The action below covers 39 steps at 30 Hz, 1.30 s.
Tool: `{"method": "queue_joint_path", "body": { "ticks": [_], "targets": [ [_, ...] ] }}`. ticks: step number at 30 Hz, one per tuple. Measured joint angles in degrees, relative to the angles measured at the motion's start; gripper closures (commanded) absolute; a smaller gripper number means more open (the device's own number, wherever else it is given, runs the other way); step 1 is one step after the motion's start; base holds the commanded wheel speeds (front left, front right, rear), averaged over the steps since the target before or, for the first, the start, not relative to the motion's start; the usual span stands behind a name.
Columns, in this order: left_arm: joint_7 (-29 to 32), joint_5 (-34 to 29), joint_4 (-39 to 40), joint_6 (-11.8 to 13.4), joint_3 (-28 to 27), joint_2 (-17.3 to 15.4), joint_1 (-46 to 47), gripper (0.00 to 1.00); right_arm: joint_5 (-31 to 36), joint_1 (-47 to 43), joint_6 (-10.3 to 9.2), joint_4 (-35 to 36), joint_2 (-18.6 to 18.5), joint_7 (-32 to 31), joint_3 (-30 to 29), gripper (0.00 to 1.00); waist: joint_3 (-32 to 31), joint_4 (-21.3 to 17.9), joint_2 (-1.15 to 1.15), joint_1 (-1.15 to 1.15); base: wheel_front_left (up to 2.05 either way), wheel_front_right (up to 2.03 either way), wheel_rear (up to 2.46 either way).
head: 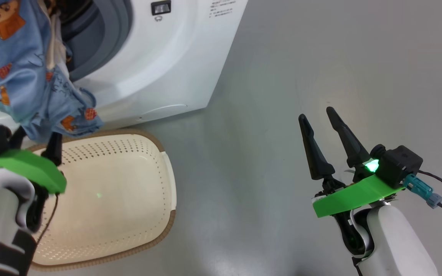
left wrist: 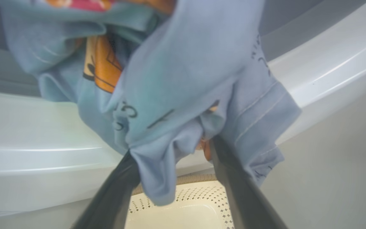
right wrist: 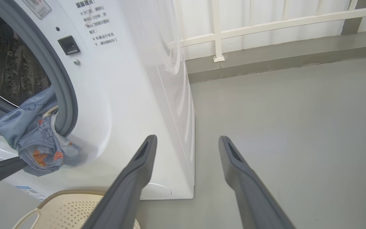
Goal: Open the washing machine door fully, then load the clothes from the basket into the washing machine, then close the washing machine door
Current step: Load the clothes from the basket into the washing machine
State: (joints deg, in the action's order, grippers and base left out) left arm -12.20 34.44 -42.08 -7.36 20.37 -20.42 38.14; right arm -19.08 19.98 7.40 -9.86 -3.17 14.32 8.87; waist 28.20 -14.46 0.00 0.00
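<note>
Washing machine (head: 159, 69) stands on the grey floor (head: 282, 96) with its opening exposed; the grey rubber ring (right wrist: 59, 82) and perforated drum (right wrist: 8, 70) are visible. Basket (head: 167, 226) sits on the floor just in front of the machine's lower front edge. Clothes (head: 17, 76), light blue with orange figures, hang out over the lower lip of the opening, partly inside the ring and partly drooping down the white front toward the basket's rear rim. Left gripper (left wrist: 170, 152) sits beneath the hanging hem, jaws spread wide. Fabric drapes over and between both fingers and is not pinched. Right gripper (head: 316, 114) is over bare floor, well clear of the machine's right front corner, jaws wide apart and holding nothing.
</note>
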Motion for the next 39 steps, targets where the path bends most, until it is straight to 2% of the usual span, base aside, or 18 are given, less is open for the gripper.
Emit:
{"method": "queue_joint_path", "body": {
  "ticks": [11, 12, 14, 23, 35, 39],
  "targets": [
    [-1.1, 4.1, -8.5, 0.0, 3.5, 1.2, 9.1, 0.0, -1.5, 0.5, 0.0, 0.4, 0.0, 0.0, 0.4, 0.0, 1.9, -1.0, 0.0, 0.0, 0.0, 0.0, 0.0],
    [-1.5, 4.7, -8.7, 0.0, 4.0, 1.4, 9.4, 0.22, -1.6, 0.5, 0.0, 0.4, 0.0, 0.0, 0.5, 0.0, 1.9, -1.0, 0.0, 0.0, 0.0, 0.0, 0.0],
    [-1.5, 5.7, -8.9, 0.0, 5.1, 1.6, 9.6, 1.0, -1.7, 0.5, 0.0, 0.5, 0.0, 0.0, 0.4, 0.0, 1.9, -1.1, 0.0, 0.0, 0.0, 0.0, 0.0],
    [-2.0, 7.8, -5.2, 0.0, 7.2, 0.4, 8.8, 1.0, -1.7, 0.5, 0.0, 0.5, 0.0, 0.0, 0.1, 0.0, 1.6, 0.0, 0.0, 0.0, 0.0, 0.0, 0.0],
    [-2.2, 7.6, 11.7, 0.0, 1.3, -3.7, 1.8, 1.0, -1.5, 0.5, 0.0, 0.3, 0.0, 0.0, -0.2, 0.0, 1.3, 1.5, 0.0, 0.0, 0.0, 0.0, 0.0],
    [-2.2, 7.1, 14.9, 0.0, 0.3, -4.4, 1.7, 1.0, -1.4, 0.5, 0.0, 0.3, 0.0, 0.0, -0.1, 0.0, 1.7, 1.9, 0.0, 0.0, 0.0, 0.0, 0.0]
  ]
}}
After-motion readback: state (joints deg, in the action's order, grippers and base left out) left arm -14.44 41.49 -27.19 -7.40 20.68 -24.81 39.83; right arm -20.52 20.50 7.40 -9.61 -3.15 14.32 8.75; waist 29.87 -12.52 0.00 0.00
